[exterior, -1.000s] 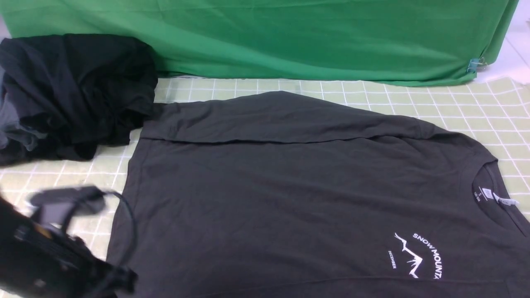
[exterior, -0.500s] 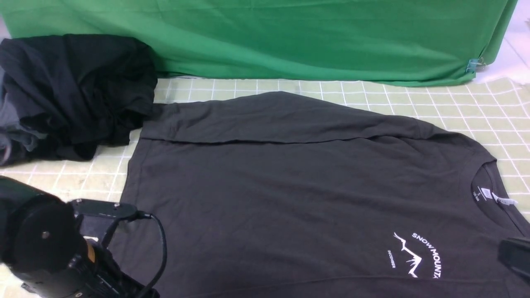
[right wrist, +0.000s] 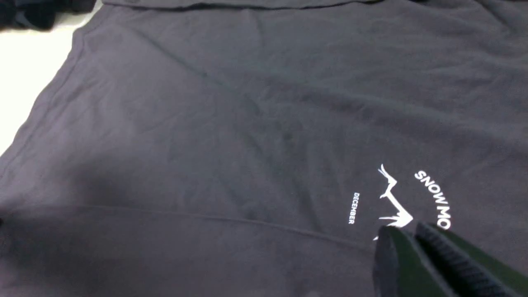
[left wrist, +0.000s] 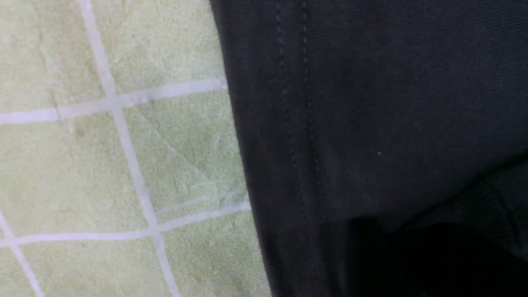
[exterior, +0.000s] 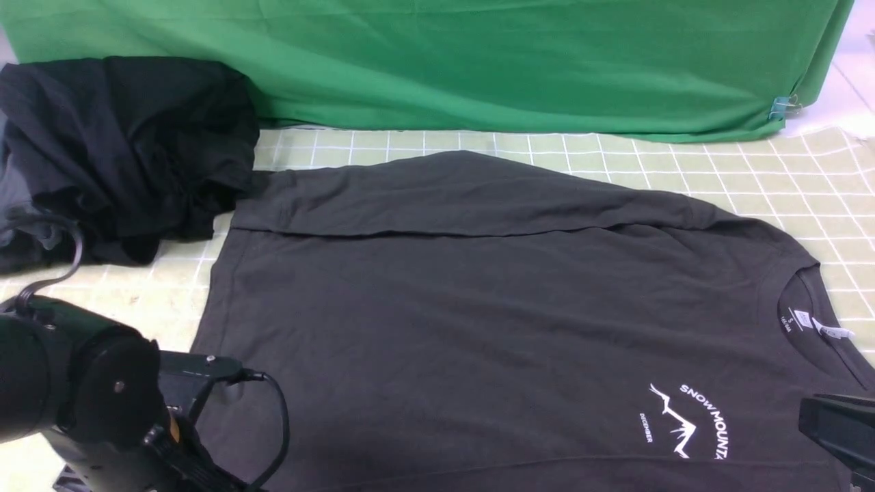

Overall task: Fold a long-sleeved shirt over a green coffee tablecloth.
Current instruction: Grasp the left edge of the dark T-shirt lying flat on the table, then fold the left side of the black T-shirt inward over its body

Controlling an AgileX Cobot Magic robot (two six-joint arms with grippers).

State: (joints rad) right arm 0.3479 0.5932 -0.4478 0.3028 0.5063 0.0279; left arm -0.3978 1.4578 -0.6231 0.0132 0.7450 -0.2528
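The long-sleeved shirt point(exterior: 478, 321), charcoal grey, lies flat on the green coffee tablecloth point(exterior: 752, 171), with its far sleeve folded across the body. Its neck label point(exterior: 830, 331) and mountain print point(exterior: 687, 420) sit at the right. My left arm point(exterior: 82, 403) hangs over the shirt's near left hem corner. The left wrist view shows the stitched hem point(left wrist: 297, 123) beside the tablecloth point(left wrist: 103, 165); the left gripper point(left wrist: 412, 264) is only a dark blur on the cloth. My right gripper point(right wrist: 406, 230) hovers high, to the right of the print point(right wrist: 396, 202), fingers together, nothing between them.
A heap of black garments point(exterior: 123, 150) with a grey-blue piece sits at the far left, touching the folded sleeve's cuff. Plain vivid green fabric point(exterior: 478, 61) with a metal clip point(exterior: 783, 106) hangs along the back. A black part of my right arm point(exterior: 837, 427) shows at the right edge.
My left arm has swung further in over the shirt's near left corner. My right arm has come into view at the right edge. The shirt has not moved.
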